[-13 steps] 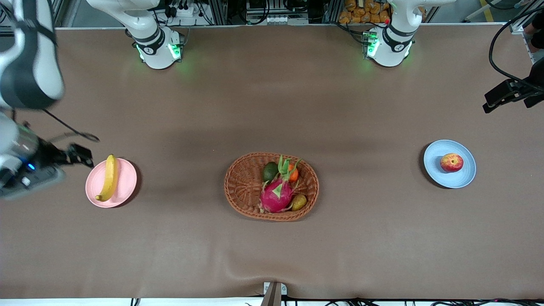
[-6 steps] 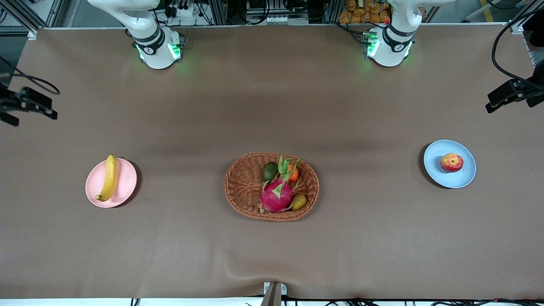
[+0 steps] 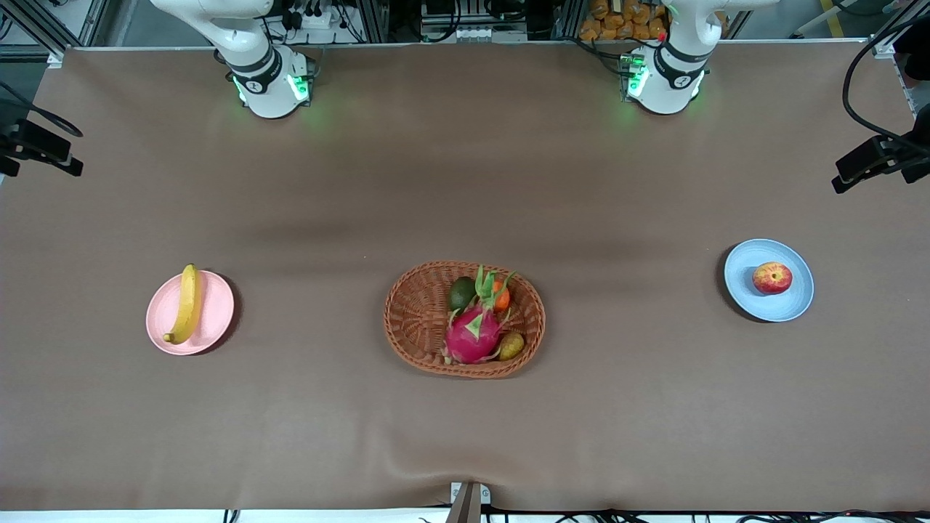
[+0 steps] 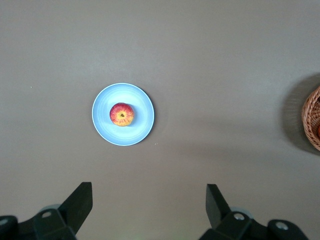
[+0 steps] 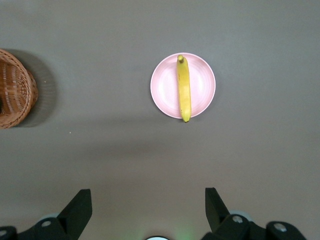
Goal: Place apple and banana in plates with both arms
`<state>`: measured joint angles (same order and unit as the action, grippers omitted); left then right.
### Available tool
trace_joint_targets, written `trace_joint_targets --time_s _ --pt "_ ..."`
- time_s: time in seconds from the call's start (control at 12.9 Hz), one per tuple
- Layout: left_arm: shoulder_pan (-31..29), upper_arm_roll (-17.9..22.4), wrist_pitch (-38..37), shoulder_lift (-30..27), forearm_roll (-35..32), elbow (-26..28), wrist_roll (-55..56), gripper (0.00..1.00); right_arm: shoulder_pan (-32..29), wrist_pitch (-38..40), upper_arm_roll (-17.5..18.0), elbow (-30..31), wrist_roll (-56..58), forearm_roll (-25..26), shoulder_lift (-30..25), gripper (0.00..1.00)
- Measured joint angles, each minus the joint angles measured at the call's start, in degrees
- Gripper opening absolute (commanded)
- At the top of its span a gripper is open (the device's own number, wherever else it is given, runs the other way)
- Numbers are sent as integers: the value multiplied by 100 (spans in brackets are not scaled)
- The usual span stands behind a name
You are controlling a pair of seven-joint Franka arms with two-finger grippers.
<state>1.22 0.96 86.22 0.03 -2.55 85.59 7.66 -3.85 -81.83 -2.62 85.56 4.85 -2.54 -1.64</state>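
Both arms have pulled up high: the banana (image 3: 186, 304) lies on the pink plate (image 3: 218, 319), the apple (image 3: 771, 277) on the blue plate (image 3: 792, 309); right gripper (image 5: 147, 210) and left gripper (image 4: 149, 205) hang spread and empty, so the job looks done.

A brown table (image 3: 465, 181) carries three things set in a row across its middle. A wicker basket (image 3: 421, 319) sits at the centre, nearer the front camera's edge than the edge where the arm bases (image 3: 269, 87) stand. A pink plate (image 3: 214, 312) lies toward the right arm's end of the table and a blue plate (image 3: 748, 298) toward the left arm's end, each well apart from the basket.
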Motion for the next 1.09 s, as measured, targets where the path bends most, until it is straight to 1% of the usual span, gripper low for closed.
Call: trace_joint_targets --time_s 0.23,0.7,1.09 --pt "-1 0 0 0 0 0 0 100 132 121 55 -270 1 25 -2 100" --pt "-25 1 0 0 0 -9 -72 100 214 283 65 -285 -118 39 8 100" --pt "-22 -17 -147 0 11 -23 -78 100 198 181 35 -284 -126 171 12 100"
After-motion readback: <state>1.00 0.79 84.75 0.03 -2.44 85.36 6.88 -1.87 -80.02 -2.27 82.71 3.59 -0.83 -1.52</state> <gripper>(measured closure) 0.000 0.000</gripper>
